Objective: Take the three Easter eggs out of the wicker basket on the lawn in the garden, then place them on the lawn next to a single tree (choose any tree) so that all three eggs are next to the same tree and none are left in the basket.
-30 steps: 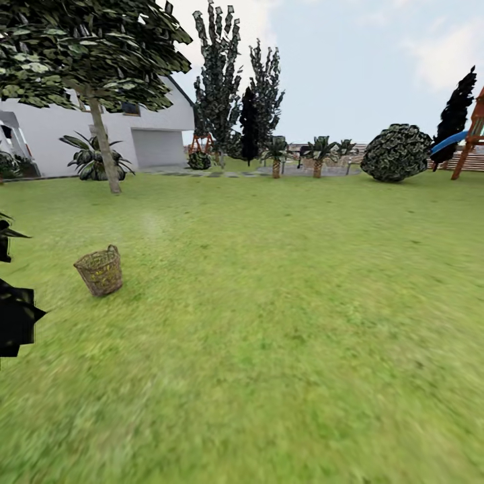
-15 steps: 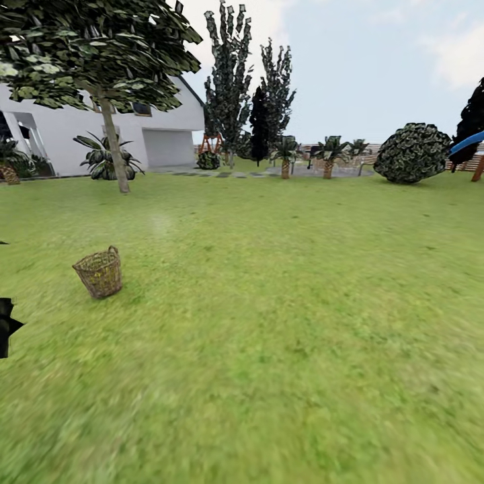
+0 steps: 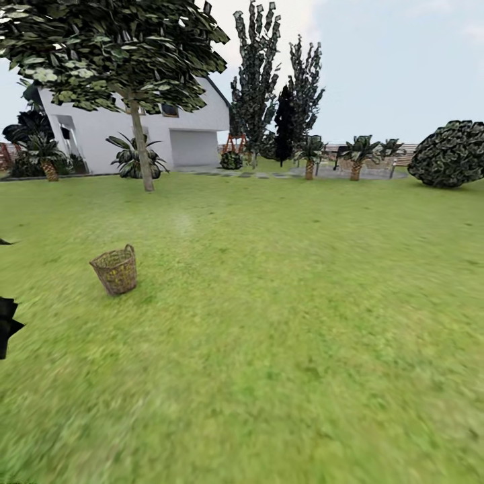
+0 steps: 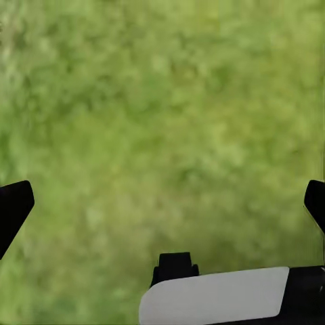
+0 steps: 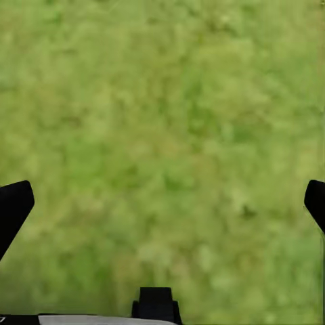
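From the head view the wicker basket (image 3: 115,270) stands on the lawn (image 3: 289,323) at left, well short of the tree (image 3: 139,144) by the white house (image 3: 188,131), while both the left gripper (image 4: 162,203) and right gripper (image 5: 162,203) hang spread wide over bare grass, holding nothing.

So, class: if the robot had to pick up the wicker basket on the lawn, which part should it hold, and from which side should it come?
Probably the small loop handle at the rim of the wicker basket, approached from above. The basket stands upright on the lawn with its mouth open upward and its walls flaring wide. The handle sits on the rim's right in the head view. Both the left tool and right tool are open over grass.
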Controlling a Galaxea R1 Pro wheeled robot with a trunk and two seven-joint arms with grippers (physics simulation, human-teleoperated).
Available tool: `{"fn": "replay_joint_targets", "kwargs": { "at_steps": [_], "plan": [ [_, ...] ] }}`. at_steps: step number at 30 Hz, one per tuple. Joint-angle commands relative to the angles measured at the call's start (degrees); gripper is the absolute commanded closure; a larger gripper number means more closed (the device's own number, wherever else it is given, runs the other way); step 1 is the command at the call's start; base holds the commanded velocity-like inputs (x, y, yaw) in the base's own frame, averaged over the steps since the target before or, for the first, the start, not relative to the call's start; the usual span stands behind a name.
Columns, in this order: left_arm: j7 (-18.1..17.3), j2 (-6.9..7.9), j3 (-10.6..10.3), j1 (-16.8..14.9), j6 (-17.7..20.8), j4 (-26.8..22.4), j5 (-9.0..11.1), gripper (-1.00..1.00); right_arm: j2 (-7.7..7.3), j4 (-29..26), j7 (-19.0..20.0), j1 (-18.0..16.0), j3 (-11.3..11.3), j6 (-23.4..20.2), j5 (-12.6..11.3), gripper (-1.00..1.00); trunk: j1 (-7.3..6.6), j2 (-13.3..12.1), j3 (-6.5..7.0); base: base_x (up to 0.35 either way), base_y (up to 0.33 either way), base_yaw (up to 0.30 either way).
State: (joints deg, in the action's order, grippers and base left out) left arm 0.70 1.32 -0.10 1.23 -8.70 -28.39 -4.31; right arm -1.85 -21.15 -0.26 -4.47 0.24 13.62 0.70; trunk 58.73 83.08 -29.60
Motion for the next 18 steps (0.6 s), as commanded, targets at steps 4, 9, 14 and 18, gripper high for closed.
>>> {"fn": "replay_joint_targets", "kwargs": {
  "at_steps": [4,9,14,18],
  "plan": [
    [0.0,0.0,0.0,0.0,0.0,0.0,0.0,-1.0,0.0,0.0,0.0,0.0,0.0,0.0,0.0,-1.0,0.0,0.0,0.0,0.267,-0.23,0.242],
    [0.0,-0.08,-0.1,0.0,0.0,0.0,0.0,-1.0,0.0,-0.1,-0.1,0.0,-0.1,0.0,0.0,-1.0,0.0,0.0,0.0,0.267,-0.231,0.242],
    [0.0,-0.09,-0.1,0.0,0.0,0.0,0.0,-1.0,0.0,-0.1,-0.1,0.0,-0.1,0.1,0.0,-1.0,0.0,0.0,0.0,0.267,-0.231,0.242],
    [0.0,-0.09,-0.1,0.0,0.0,0.0,0.0,-1.0,0.0,-0.1,-0.1,0.0,-0.1,0.1,0.0,-1.0,0.0,0.0,0.0,0.267,-0.232,0.242]
  ]
}}
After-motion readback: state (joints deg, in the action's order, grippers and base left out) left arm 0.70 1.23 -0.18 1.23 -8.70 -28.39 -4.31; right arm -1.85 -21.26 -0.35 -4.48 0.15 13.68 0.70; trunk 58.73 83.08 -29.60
